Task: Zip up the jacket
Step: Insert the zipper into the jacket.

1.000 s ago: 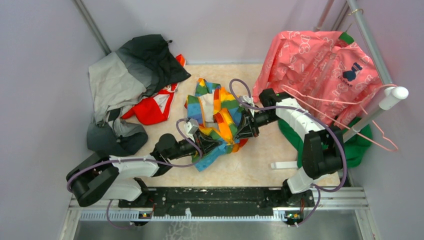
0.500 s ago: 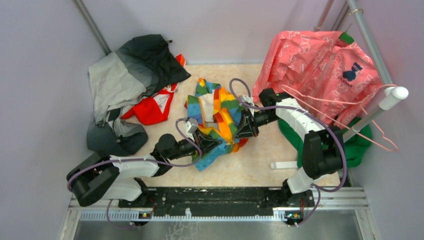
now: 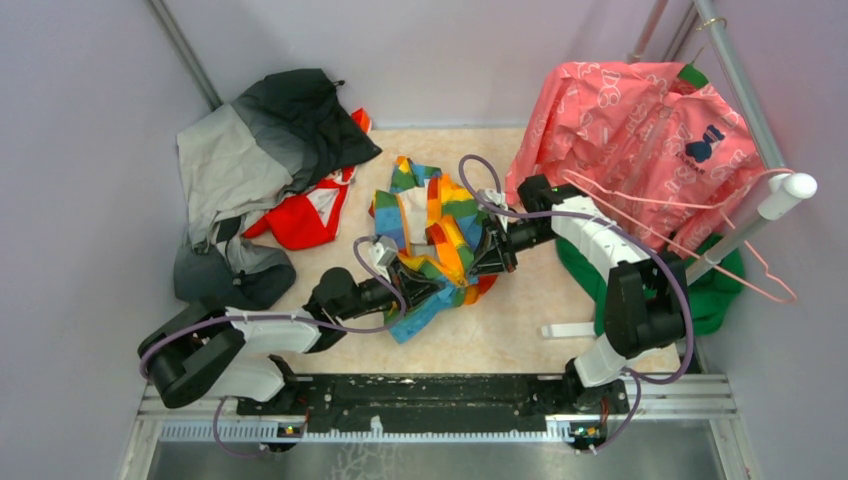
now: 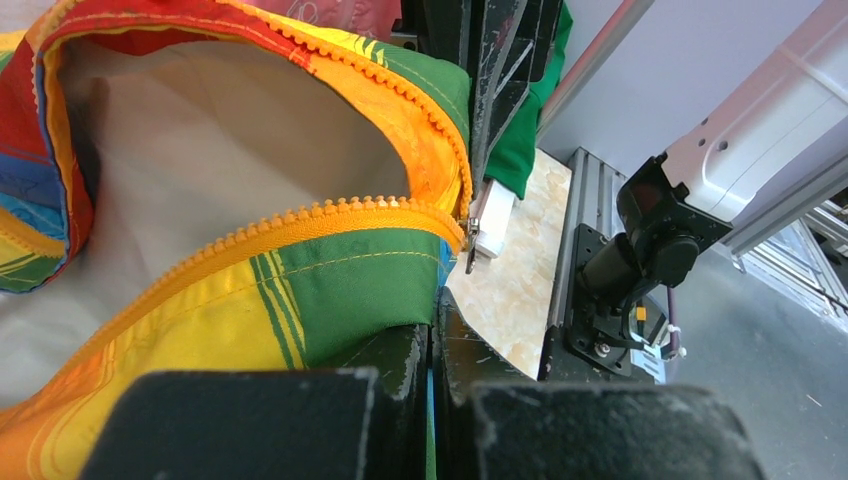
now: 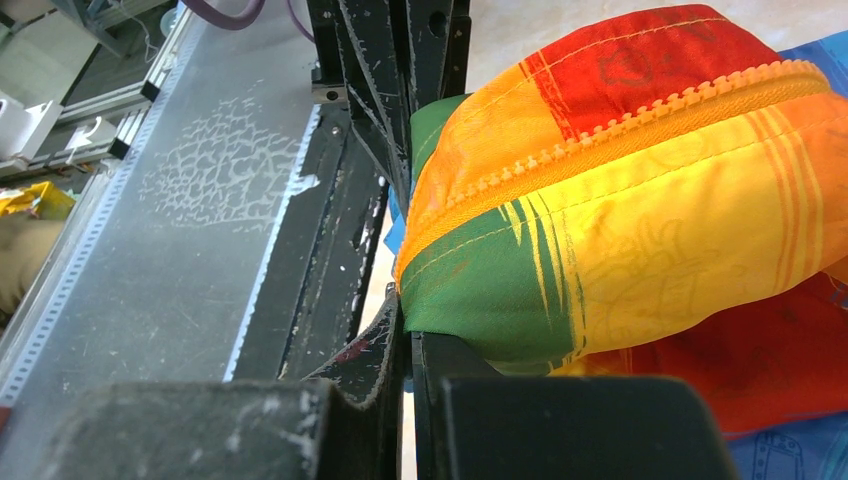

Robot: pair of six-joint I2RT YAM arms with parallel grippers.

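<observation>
from above, both sets of fingertips are buried in folds, so the grips show only in the wrist views, and even there the finger bodies hide how much cloth is caught. the left gripper (image 4: 434, 330) is closed, its 2 fingers pressed together on a green stripe of the jacket (image 4: 330, 290), just under the bottom end of the orange zipper (image 4: 300, 222). the slider (image 4: 468, 228) sits at that end with a small metal tab (image 4: 493, 225) beside it. from there the 2 rows of teeth spread apart around pale lining (image 4: 200, 140). the right gripper (image 5: 408, 335) is also closed, pinching a green edge just below a row of teeth that runs up across orange and red cloth. the left arm (image 3: 270, 335) lies low, reaching from its base at the near left toward the jacket's near side. the right arm (image 3: 620, 270) rises from the near right, bends at a raised elbow and comes in from the right. the 2 grippers face each other with the jacket bunched between them at the middle of the table (image 3: 500, 340). a grey-and-black jacket (image 3: 260, 160) lies over a red garment (image 3: 305, 220) at far left. a pink garment (image 3: 640, 130) hangs at far right above green cloth (image 3: 720, 290), partly cut off by the arm.
</observation>
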